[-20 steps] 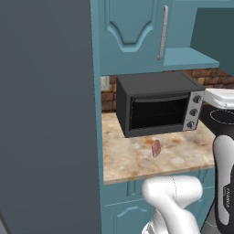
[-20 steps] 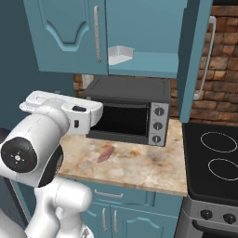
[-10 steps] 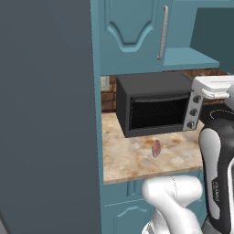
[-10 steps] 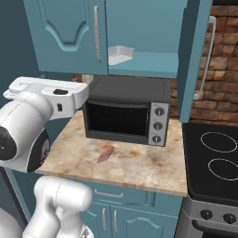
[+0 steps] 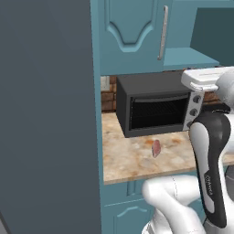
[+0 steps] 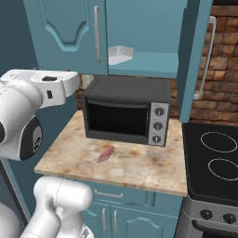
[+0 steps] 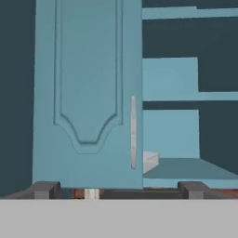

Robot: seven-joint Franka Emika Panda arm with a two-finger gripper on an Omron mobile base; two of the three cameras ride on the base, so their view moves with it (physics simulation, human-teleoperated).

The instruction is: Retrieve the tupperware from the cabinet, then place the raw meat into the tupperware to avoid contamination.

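Note:
The tupperware (image 6: pixel 120 55) sits on the bottom shelf (image 6: pixel 148 62) of the teal cabinet (image 6: pixel 69 32). The cabinet's left door is closed and its right door (image 6: pixel 193 51) stands swung open. In the hand view the tupperware (image 7: pixel 149 161) peeks out past the closed door's edge, just right of the silver handle (image 7: pixel 133 132). The raw meat (image 6: pixel 106 153) lies on the counter in front of the toaster oven (image 6: pixel 128 111); the left base view has the raw meat (image 5: pixel 156 147) there too. My gripper (image 7: pixel 118 190) is open and empty, facing the closed door from some distance.
A black stove top (image 6: pixel 218 158) adjoins the counter on the right. A tall dark grey unit (image 5: pixel 45 114) walls off the left side. The counter edge (image 6: pixel 111 179) runs below the meat. My own white arm (image 5: pixel 210 151) stands between the base and the counter.
The arm has risen, carrying the hand up from oven height to just below the cabinet. The meat, the tupperware and the base have stayed put.

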